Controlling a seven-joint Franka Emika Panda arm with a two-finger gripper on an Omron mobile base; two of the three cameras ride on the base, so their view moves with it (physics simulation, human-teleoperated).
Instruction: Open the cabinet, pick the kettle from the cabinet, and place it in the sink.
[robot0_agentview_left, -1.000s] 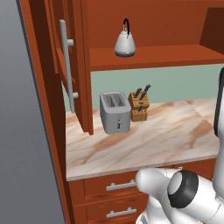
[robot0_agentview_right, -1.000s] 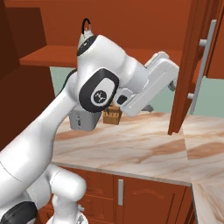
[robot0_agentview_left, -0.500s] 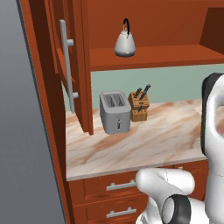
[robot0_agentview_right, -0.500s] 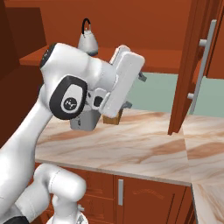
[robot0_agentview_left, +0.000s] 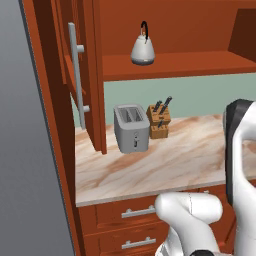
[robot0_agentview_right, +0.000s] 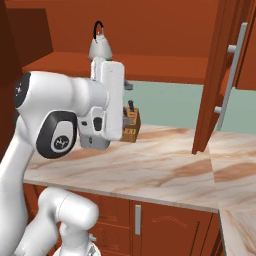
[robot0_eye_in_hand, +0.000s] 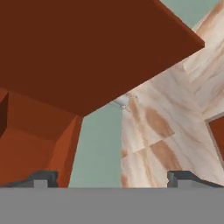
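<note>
Jaws (robot0_eye_in_hand: 112, 177) spread wide (nothing held); kettle (robot0_agentview_left: 143, 49) upright on cabinet (robot0_agentview_left: 170, 65) shelf

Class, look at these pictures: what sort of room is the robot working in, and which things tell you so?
Most likely a kitchen. A kettle stands on the shelf of an open wooden cabinet, and a toaster and a knife block sit on the marbled counter below, above drawers.
</note>
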